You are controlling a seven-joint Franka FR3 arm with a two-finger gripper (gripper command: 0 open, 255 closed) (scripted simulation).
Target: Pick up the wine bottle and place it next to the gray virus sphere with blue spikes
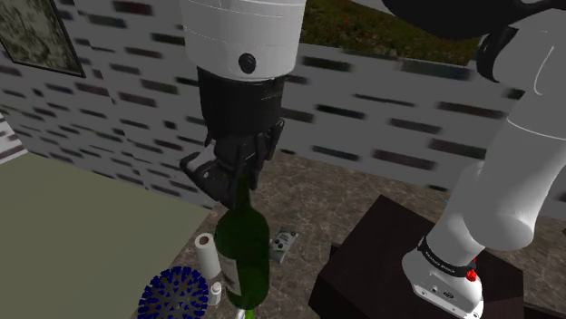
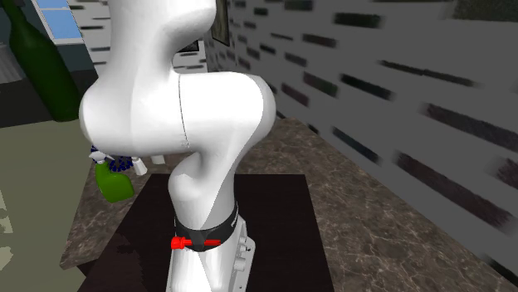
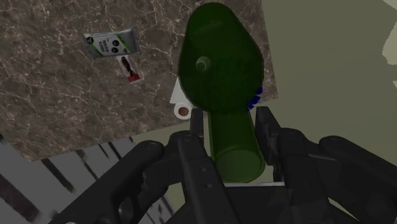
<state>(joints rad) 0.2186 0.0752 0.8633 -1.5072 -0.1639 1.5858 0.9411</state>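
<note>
The white arm (image 1: pixel 240 36) reaches down over a brown marbled surface (image 1: pixel 313 195), and its black gripper (image 1: pixel 238 177) is clamped on the neck of the wine bottle (image 1: pixel 245 254). The wrist view shows one finger (image 3: pixel 198 130) on each side of the neck, pressed against the glass. The bottle is dark, see-through green glass with a broad round body and a dimpled base. It hangs neck-up under the hand, leaning slightly. In the second exterior view it sits high at ten o'clock of the arm, well above the things on the surface.

In the shoulder view, the dark box stand (image 1: pixel 381 263) lies at three o'clock of the bottle, and a pale olive floor (image 1: pixel 82 227) spreads at nine o'clock. A grey brick wall (image 1: pixel 381 118) runs behind.

The spiked sphere (image 1: pixel 174 294), bristling with blue spikes, sits at about eight o'clock of the bottle, near it. From the wrist camera the bottle's body covers most of the sphere, leaving a few blue spikes at its edge. A white roll (image 1: pixel 207 254) stands at nine o'clock, just beside the bottle and between it and the sphere. A grey packet (image 1: pixel 284 243) lies at two o'clock. A small red-and-white item (image 3: pixel 130 69) lies near the packet. A tiny white thing (image 1: pixel 218 290) sits between sphere and bottle.
</note>
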